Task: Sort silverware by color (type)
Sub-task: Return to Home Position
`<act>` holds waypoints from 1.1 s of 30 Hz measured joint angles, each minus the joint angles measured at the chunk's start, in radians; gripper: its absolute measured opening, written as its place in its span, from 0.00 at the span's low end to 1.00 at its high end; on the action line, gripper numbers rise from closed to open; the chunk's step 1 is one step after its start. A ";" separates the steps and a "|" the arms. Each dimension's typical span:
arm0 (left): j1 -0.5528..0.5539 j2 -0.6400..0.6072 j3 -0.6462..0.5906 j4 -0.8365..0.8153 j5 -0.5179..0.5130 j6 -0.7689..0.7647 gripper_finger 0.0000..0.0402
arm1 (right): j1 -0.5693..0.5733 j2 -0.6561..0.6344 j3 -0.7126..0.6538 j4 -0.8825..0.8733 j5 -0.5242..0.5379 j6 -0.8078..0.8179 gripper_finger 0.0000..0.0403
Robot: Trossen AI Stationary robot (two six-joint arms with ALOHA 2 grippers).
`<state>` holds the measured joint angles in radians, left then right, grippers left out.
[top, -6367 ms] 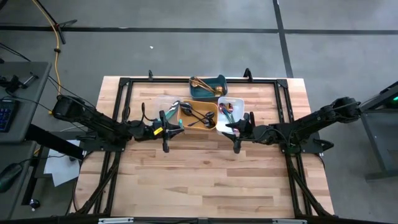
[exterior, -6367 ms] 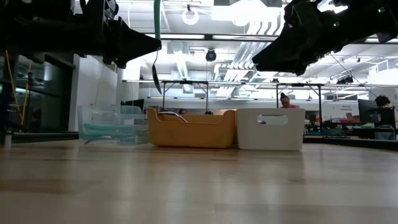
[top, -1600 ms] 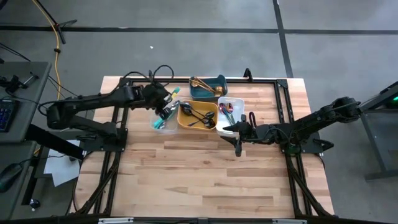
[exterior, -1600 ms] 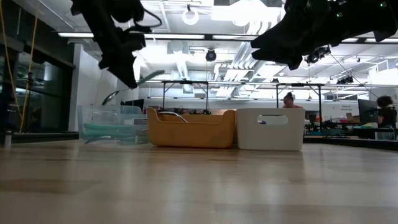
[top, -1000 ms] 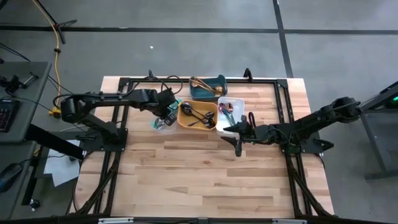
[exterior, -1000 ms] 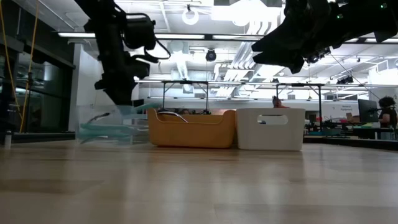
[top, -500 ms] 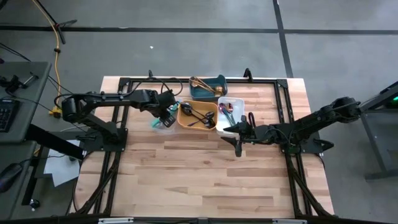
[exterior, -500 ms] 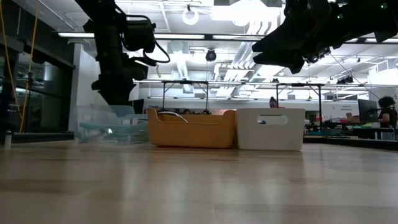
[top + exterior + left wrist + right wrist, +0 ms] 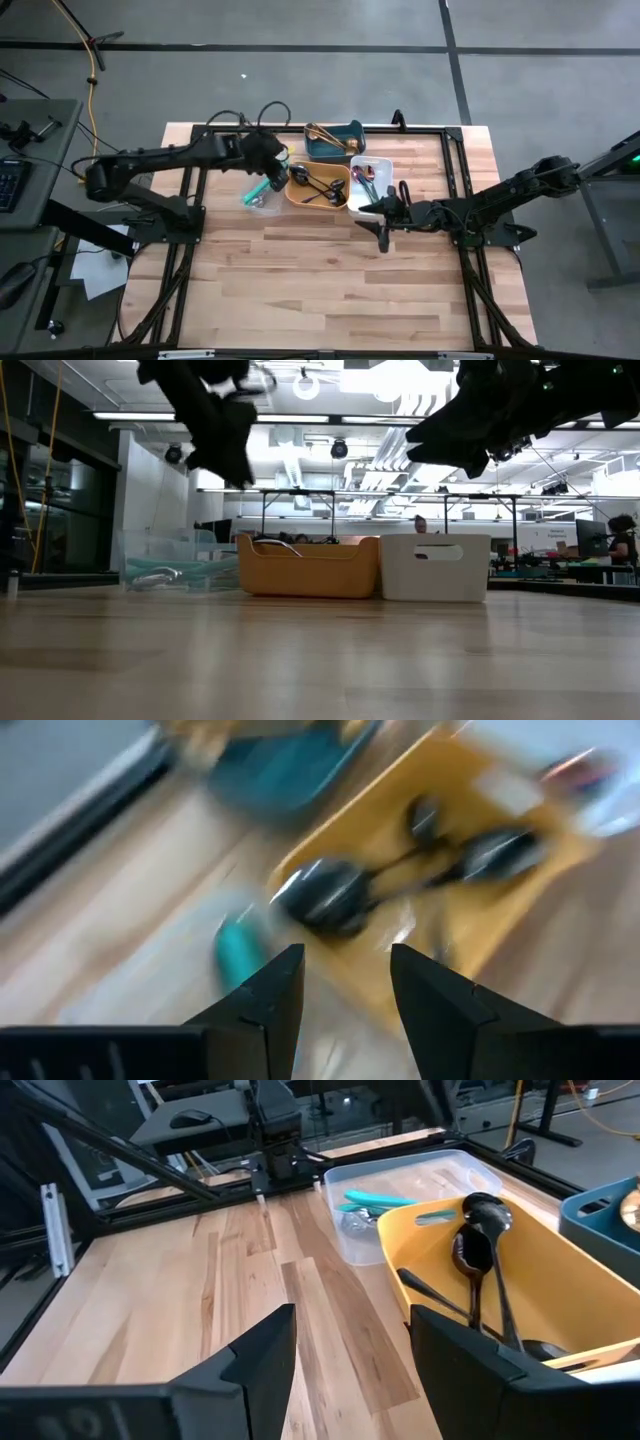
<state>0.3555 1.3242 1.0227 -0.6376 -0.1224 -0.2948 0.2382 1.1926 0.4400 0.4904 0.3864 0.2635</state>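
Silverware lies sorted in four bins grouped around the orange bin [image 9: 344, 186] on the table [image 9: 350, 290]. The left arm [image 9: 160, 160] reaches in from its base with the elbow bent. Its left gripper [image 9: 348, 955] hangs high over the seam between the orange bin and the transparent bin [image 9: 250, 203] beside it, nose tilted down toward the orange bin. Its fingers [image 9: 262, 1010] stand apart with a clear gap and nothing between them. The right arm [image 9: 500, 195] stretches low and nearly straight from the opposite side. The right gripper [image 9: 352, 1312] is near the front corner of the white bin [image 9: 380, 165], which touches the orange bin's other end, and it faces along the table toward the orange bin. Its jaws are likewise spread and empty. In the transparent bin the teal-handled spoons [image 9: 258, 190] lie flat, their long axis slanting toward the orange bin's near corner. Inside the orange bin the black spoons [image 9: 478, 1250] lie roughly along the bin's length, some with bowls at the end next to the transparent bin and others with bowls at the far end. The teal bin [image 9: 350, 140] sits just behind the orange bin and holds gold utensils [image 9: 322, 135] laid on a slant. The pink-purple pieces [image 9: 364, 180] lie in the white bin; they point roughly along its length.
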 joint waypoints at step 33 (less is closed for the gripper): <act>-0.374 -0.309 -0.682 1.361 0.040 0.211 0.36 | 0.000 0.000 0.000 0.059 -0.028 -0.055 0.47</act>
<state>-0.0185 1.0154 0.3408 0.7233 -0.0827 -0.0835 0.2386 1.1925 0.4400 0.5491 0.3583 0.2083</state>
